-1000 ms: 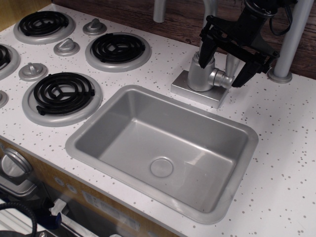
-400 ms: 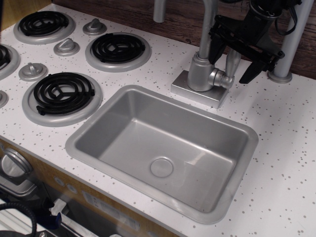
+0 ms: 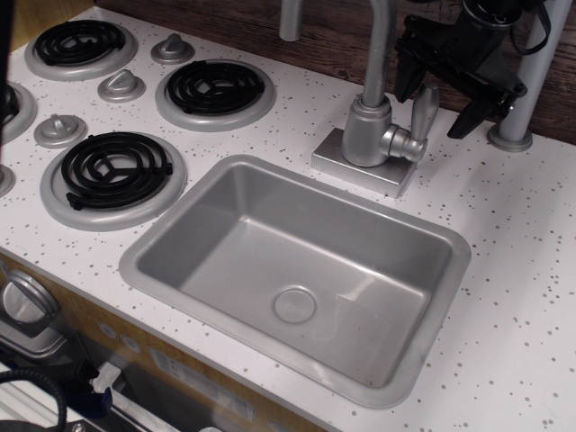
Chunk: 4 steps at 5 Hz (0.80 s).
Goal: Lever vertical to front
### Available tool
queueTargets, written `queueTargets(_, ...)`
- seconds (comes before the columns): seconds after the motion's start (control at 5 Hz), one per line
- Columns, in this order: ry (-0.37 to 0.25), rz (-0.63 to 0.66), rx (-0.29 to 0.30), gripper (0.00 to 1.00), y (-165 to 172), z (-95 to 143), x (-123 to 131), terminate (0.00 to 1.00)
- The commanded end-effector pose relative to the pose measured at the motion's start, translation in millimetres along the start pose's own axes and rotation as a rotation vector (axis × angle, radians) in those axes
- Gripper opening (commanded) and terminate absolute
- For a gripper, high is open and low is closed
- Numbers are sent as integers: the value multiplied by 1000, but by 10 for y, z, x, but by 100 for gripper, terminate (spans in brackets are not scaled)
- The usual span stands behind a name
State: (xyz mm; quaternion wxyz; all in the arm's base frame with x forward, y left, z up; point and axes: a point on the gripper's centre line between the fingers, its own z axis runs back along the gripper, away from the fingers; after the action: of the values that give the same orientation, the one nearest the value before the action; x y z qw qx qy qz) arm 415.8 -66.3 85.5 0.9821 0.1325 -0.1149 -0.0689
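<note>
Speckled counter (image 3: 504, 234) bare beside upright lever (image 3: 423, 110); claw (image 3: 438, 93) spread above.

The silver-grey lever (image 3: 422, 110) stands upright on the faucet body's right side.

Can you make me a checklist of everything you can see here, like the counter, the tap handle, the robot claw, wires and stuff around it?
Surface: white speckled counter with a grey sink set in it; the sink holds nothing.
Job's things: the lever stands upright beside the faucet body, joined by a short stub.
Clutter: nothing seen.
Claw: the black claw is open, above and behind the lever, not touching it.
Cables: a black cable loops near the claw's top; another sits at the bottom left corner.
Surroundings: coil burners, round stove knobs, dark wood back wall, a grey post.
</note>
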Motion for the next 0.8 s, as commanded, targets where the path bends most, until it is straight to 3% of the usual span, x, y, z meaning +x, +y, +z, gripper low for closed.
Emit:
queueTargets(0.0,-56,23,16,0,119,140,162,0)
queueTargets(0.4,-7,41,24,0,112,108,34,0)
queueTargets(0.6,78,59,14,0,136,93,-151,0)
